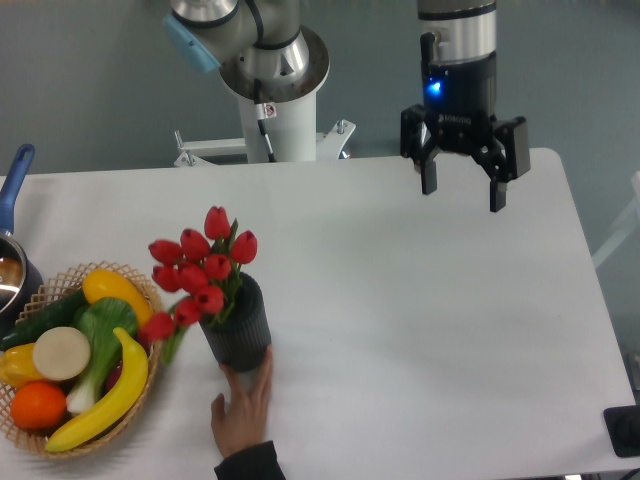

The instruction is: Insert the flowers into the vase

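The red flowers (196, 272) stand in the dark ribbed vase (237, 329) at the front left of the table, their buds leaning left over its rim. A person's hand (243, 401) touches the vase from below. My gripper (462, 196) hangs open and holds nothing, high above the far right part of the table, well away from the vase.
A wicker basket (139, 290) with toy vegetables and fruit sits at the left edge beside the vase. A pot with a blue handle (16, 180) is at the far left. The robot base (272, 110) stands behind the table. A dark object (624, 430) lies at the right front corner.
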Robot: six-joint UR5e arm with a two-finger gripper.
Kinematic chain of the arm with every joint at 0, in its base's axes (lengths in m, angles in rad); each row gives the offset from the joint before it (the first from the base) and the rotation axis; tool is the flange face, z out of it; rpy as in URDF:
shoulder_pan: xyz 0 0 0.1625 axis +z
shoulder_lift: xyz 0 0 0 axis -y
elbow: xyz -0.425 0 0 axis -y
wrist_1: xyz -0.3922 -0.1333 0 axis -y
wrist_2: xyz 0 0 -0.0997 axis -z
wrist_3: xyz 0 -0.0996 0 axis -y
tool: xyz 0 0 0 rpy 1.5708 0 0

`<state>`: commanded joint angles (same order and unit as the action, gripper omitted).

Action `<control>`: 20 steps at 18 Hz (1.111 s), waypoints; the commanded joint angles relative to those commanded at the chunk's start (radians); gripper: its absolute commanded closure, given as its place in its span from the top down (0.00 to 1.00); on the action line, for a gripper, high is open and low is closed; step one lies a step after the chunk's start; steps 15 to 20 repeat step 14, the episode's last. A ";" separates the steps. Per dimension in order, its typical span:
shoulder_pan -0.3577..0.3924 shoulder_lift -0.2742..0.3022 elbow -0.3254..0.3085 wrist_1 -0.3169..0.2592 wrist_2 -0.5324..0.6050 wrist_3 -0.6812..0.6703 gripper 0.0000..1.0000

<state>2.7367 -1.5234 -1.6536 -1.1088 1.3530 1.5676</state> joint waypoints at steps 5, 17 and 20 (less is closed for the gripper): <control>-0.005 0.051 -0.009 -0.124 0.029 0.080 1.00; -0.005 0.057 -0.017 -0.146 0.067 0.181 1.00; -0.005 0.057 -0.017 -0.146 0.067 0.181 1.00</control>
